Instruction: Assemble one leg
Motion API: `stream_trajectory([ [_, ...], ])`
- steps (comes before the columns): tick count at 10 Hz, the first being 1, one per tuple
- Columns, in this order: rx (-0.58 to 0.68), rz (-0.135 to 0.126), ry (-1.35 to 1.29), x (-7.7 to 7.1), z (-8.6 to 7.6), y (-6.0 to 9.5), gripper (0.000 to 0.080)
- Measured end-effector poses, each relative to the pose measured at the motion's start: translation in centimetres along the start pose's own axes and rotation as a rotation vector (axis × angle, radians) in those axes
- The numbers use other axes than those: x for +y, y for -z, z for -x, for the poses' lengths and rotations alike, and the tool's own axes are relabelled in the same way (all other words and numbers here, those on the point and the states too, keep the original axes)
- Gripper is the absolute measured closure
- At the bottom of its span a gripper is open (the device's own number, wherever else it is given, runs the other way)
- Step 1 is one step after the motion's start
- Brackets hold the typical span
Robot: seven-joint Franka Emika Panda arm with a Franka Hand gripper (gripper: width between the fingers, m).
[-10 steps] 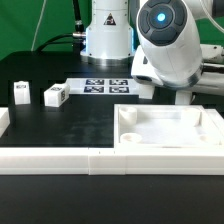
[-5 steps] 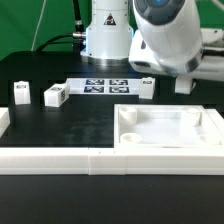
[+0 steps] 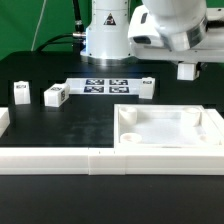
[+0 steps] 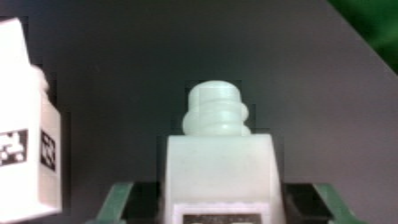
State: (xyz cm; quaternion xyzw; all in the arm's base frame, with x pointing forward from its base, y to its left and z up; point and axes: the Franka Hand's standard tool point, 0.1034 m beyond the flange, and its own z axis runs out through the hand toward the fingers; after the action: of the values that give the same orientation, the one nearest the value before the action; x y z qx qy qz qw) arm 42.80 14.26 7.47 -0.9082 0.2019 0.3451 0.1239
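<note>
My gripper [image 3: 186,64] hangs high at the exterior view's right, above the far edge of the large white tray [image 3: 205,140]. It is shut on one leg [image 3: 187,72], a small white block held clear of the table. In the wrist view this leg [image 4: 222,150] sits between the green fingers [image 4: 121,200], its rounded screw tip pointing away, with the gripper [image 4: 222,208] closed around its base. Three more legs lie on the black table: two at the exterior view's left [image 3: 20,93] [image 3: 55,95] and one near the tray [image 3: 146,87].
The marker board [image 3: 105,85] lies in front of the robot base [image 3: 107,35]. A long white wall [image 3: 90,160] runs along the near edge, with a short piece at the left [image 3: 4,122]. Another white tagged block [image 4: 27,120] shows beside the held leg.
The arm has risen, lifting the leg off the table behind the tray. The other legs and the tray have not moved.
</note>
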Motion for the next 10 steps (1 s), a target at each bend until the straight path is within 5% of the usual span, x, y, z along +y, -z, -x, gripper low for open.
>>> stream_trajectory([
  [2, 0.185, -0.012, 0.02, -0.2, -0.1, 0.1, 0.0509],
  [3, 0.262, 0.012, 0.058, 0.6, -1.2, -0.2, 0.0509],
  [5, 0.448, 0.095, 0.162, 0.6, -2.2, 1.6, 0.0509],
  [6, 0.517, 0.104, 0.196, 0.5, -2.2, 2.4, 0.0509],
  [8, 0.676, 0.104, 0.273, 0.2, -3.0, 3.6, 0.0509],
  [10, 0.848, 0.035, 0.297, -0.8, -3.2, 4.3, 0.0509],
])
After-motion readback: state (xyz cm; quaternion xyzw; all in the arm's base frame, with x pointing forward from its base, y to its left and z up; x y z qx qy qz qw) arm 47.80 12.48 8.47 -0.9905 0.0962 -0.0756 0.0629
